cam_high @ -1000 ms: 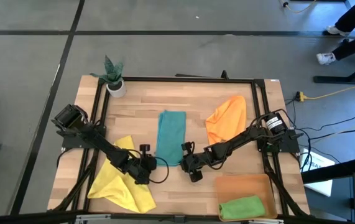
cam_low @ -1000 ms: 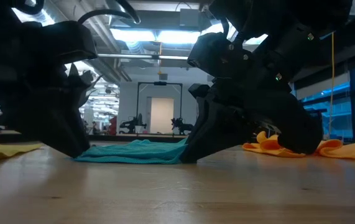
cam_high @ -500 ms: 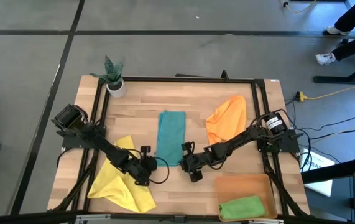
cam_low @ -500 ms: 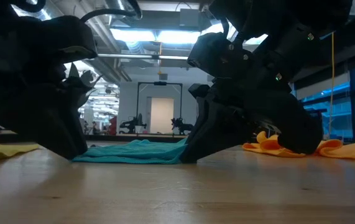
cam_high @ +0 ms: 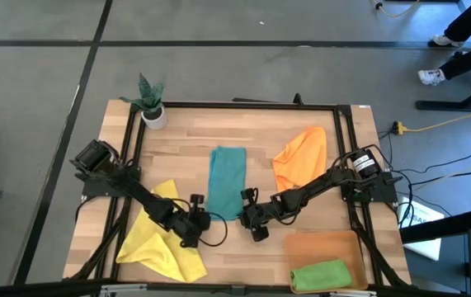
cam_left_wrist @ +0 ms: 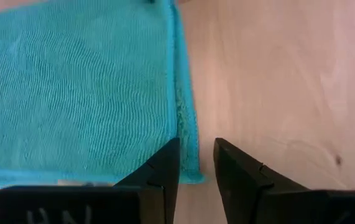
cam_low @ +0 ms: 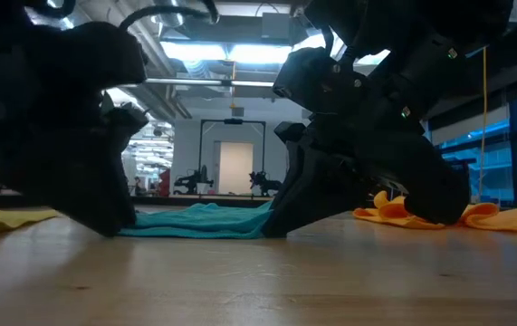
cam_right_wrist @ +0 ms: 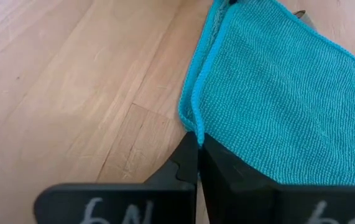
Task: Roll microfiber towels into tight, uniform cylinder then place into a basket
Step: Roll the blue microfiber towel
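High view shows the teal towel (cam_high: 226,181) lying mid-table, long axis running away from me. My right gripper (cam_high: 254,221) is clenched on its near right corner; my left gripper (cam_high: 196,223) stands parted beside the near left corner.

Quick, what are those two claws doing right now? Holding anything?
Left gripper: fingers open at a corner of the teal towel, holding nothing.
Right gripper: fingers shut on the teal towel's other near corner.
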Robot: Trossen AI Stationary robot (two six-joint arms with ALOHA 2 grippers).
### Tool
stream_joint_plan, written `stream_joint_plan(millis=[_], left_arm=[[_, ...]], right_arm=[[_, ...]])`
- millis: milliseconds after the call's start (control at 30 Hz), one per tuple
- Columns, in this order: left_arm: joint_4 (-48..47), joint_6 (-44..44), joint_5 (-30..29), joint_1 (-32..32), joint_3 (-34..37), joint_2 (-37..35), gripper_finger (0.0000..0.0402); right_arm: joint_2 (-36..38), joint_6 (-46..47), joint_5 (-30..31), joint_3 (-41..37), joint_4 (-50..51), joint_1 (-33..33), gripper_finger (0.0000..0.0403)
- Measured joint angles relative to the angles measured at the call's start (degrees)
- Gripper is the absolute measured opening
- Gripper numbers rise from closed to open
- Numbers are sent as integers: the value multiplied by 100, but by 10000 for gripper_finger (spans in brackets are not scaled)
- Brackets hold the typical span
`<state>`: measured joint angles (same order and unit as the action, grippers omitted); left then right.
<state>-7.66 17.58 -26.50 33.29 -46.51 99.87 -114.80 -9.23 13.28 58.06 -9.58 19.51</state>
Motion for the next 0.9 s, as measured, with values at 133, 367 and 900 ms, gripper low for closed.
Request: stream_joint_plan(millis=[133, 367, 900], left_arm=[[-138, -551, -168, 150, -318, -191, 90], [-820, -112, -423, 120, -407, -186, 90], [-758, 295, -313, -89, -424, 337, 90]], right_arm=[[0, 0, 2, -1, 1, 0, 10], [0, 0, 0, -2, 2, 0, 10], [0, 0, -1, -1, 0, 0, 10]])
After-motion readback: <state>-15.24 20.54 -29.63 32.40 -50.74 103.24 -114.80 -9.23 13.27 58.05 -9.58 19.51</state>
